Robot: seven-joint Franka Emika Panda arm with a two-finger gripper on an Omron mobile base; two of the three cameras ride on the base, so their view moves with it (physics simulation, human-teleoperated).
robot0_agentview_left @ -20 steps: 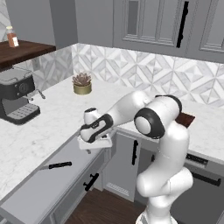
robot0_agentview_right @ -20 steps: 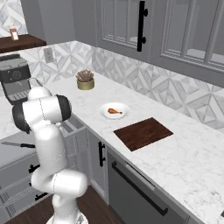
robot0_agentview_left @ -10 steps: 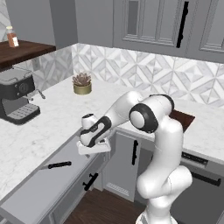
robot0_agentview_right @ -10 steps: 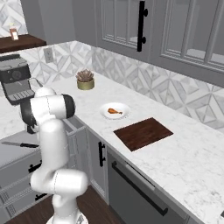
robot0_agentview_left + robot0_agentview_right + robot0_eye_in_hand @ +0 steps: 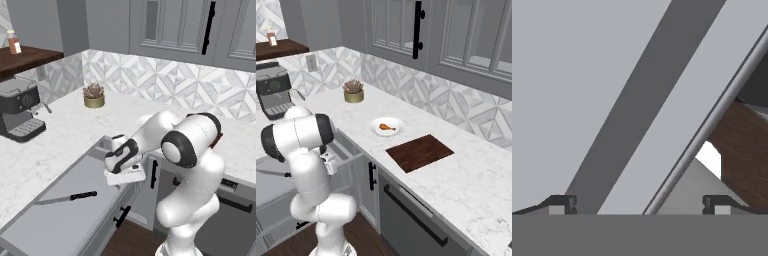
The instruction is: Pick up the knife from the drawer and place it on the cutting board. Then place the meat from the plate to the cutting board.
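Since half a second ago the arm has folded closer to its base, and the gripper now sits lower and about as far from the front edge of the open drawer as before. From the left base camera, the hand hangs over the right part of the drawer, beside the counter edge. The hand camera shows the two fingertips standing wide apart with nothing between them, so the tool is fully open and holds nothing; below them is the grey drawer floor and its rim. The knife lies flat on the drawer floor, with the black handle toward the gripper and the blade pointing away to the left, well apart from the fingers. On the counter, in the right base camera, the meat rests on the white plate, and the cutting board lies just beside the plate with nothing on it.
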